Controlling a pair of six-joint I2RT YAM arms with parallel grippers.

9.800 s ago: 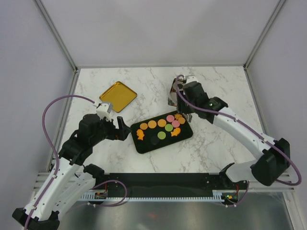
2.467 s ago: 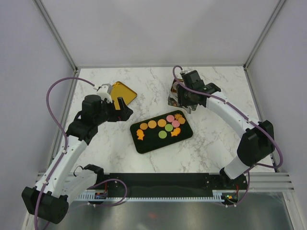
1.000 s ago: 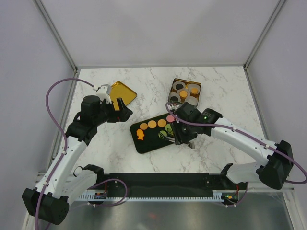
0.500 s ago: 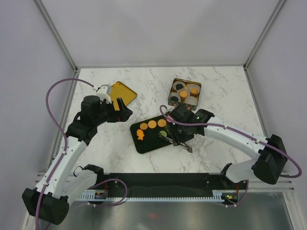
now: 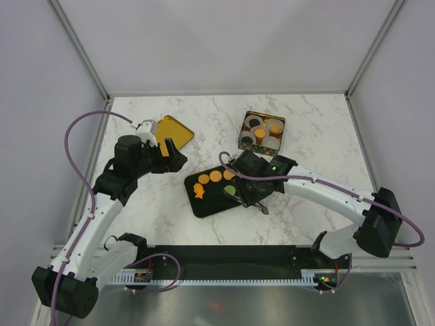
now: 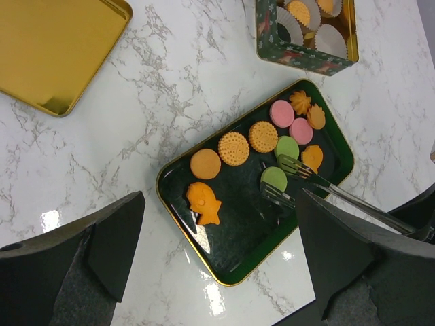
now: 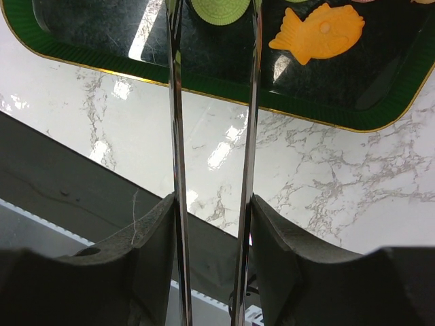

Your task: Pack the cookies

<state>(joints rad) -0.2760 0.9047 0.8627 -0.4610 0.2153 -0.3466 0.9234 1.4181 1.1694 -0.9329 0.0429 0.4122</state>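
Note:
Several cookies lie on the black tray (image 5: 212, 205): orange rounds (image 5: 215, 176), an orange fish (image 5: 199, 192) and a green one (image 5: 231, 190). The left wrist view shows more: pink (image 6: 281, 113), a second green one (image 6: 286, 147) and orange flower shapes (image 6: 300, 102). My right gripper (image 5: 253, 197) is shut on metal tongs (image 6: 353, 200). The tong tips stand apart on either side of the green cookie (image 7: 219, 9), beside an orange fish (image 7: 324, 31). My left gripper (image 5: 171, 157) is open and empty, above the table left of the tray.
A green tin (image 5: 262, 131) with white paper cups (image 6: 329, 39), some holding cookies, stands behind the tray at the right. Its gold lid (image 5: 168, 132) lies at the back left. The table's front edge and a dark rail (image 7: 81, 224) are close below the tray.
My right arm came from the tin to the tray and has slid left, bringing the tong tips round the green cookie. The left arm has not moved in the last second.

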